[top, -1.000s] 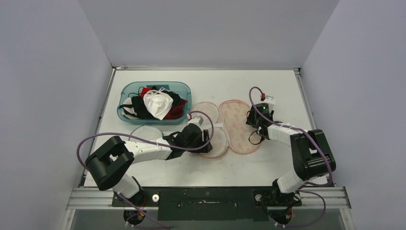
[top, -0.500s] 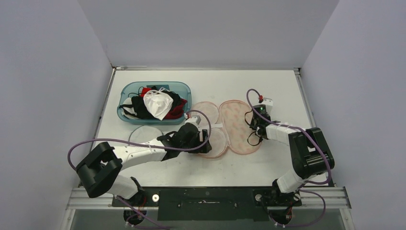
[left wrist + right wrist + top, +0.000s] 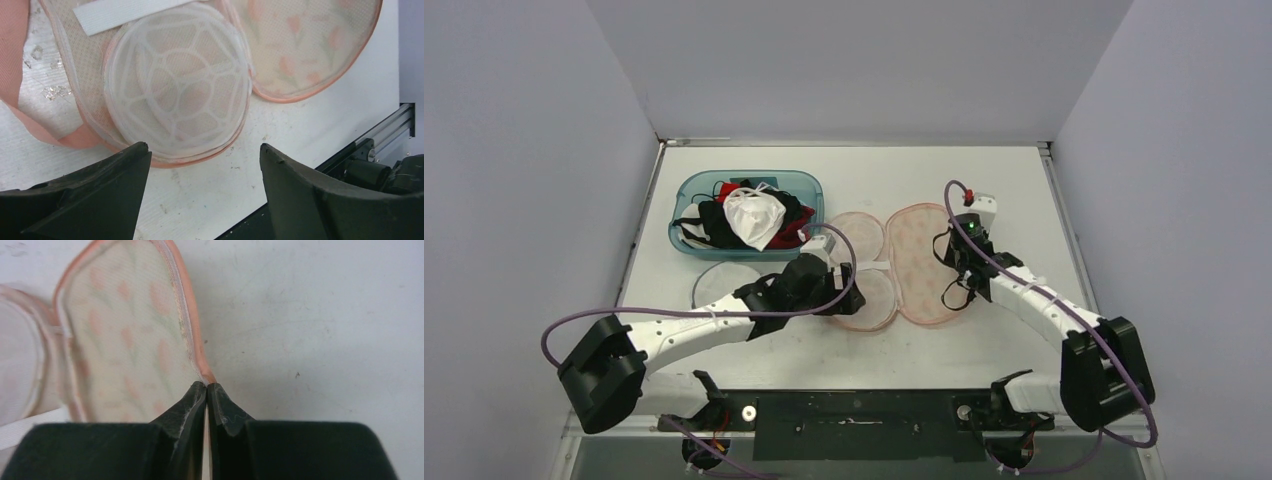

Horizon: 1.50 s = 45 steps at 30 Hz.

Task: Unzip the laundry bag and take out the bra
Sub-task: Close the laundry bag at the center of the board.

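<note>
The right gripper [image 3: 206,386] is seen clamped on the pink trim of the laundry bag [image 3: 125,340], its tips pressed together over the edge of the floral mesh flap. The left gripper [image 3: 203,146] is held spread wide above the white lattice dome [image 3: 177,95] in the bag's near left lobe, with nothing between its jaws. The bag is laid unfolded at the middle of the table [image 3: 984,170], just right of the teal basket [image 3: 744,173]. Since a second ago, the left gripper has been raised a little, and the right arm's elbow has been swung toward the near right corner. The bag itself has barely been shifted. A bra cannot be told apart inside the mesh.
</note>
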Each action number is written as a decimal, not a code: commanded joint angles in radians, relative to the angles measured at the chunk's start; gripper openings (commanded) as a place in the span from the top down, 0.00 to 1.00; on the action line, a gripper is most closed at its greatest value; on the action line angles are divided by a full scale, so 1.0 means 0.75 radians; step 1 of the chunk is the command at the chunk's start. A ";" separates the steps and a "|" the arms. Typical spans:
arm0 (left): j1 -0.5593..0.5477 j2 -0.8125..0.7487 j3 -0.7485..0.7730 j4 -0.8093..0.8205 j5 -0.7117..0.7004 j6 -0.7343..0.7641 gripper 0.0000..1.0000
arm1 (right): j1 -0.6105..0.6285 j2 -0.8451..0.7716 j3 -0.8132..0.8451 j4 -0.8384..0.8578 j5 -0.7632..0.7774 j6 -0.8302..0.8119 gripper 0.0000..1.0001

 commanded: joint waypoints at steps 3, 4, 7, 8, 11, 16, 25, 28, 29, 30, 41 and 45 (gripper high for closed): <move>0.032 -0.114 0.081 0.055 -0.035 -0.023 0.17 | 0.076 -0.108 0.162 -0.220 -0.062 0.026 0.95; 0.031 -0.121 0.076 0.080 -0.026 -0.025 0.15 | 0.079 -0.116 0.167 -0.239 -0.084 0.041 0.95; 0.029 -0.138 0.044 0.203 0.007 -0.023 0.07 | 0.079 -0.150 0.167 -0.262 -0.186 0.109 0.95; 0.031 -0.142 0.029 0.229 0.009 -0.030 0.03 | 0.081 -0.163 0.162 -0.258 -0.220 0.145 0.95; 0.040 -0.161 -0.016 0.282 -0.011 -0.059 0.03 | 0.092 -0.198 0.157 -0.233 -0.344 0.196 0.95; 0.076 -0.175 -0.050 0.256 -0.027 -0.092 0.03 | 0.128 -0.215 0.205 -0.220 -0.462 0.236 0.95; 0.143 -0.332 -0.069 0.062 -0.079 -0.101 0.02 | 0.182 -0.188 0.270 -0.142 -0.663 0.358 0.95; 0.201 -0.405 -0.081 0.002 -0.051 -0.096 0.01 | 0.215 -0.161 0.290 -0.106 -0.698 0.417 0.95; 0.216 -0.431 -0.088 -0.012 -0.047 -0.094 0.02 | 0.227 -0.149 0.295 -0.090 -0.711 0.449 0.95; 0.225 -0.457 -0.096 -0.022 -0.047 -0.093 0.01 | 0.240 -0.135 0.299 -0.074 -0.718 0.474 0.95; 0.321 -0.642 -0.183 -0.128 -0.032 -0.076 0.01 | 0.422 0.112 0.318 0.217 -0.665 0.704 0.95; 0.330 -0.684 -0.199 -0.157 -0.036 -0.074 0.01 | 0.476 0.210 0.336 0.289 -0.611 0.762 0.95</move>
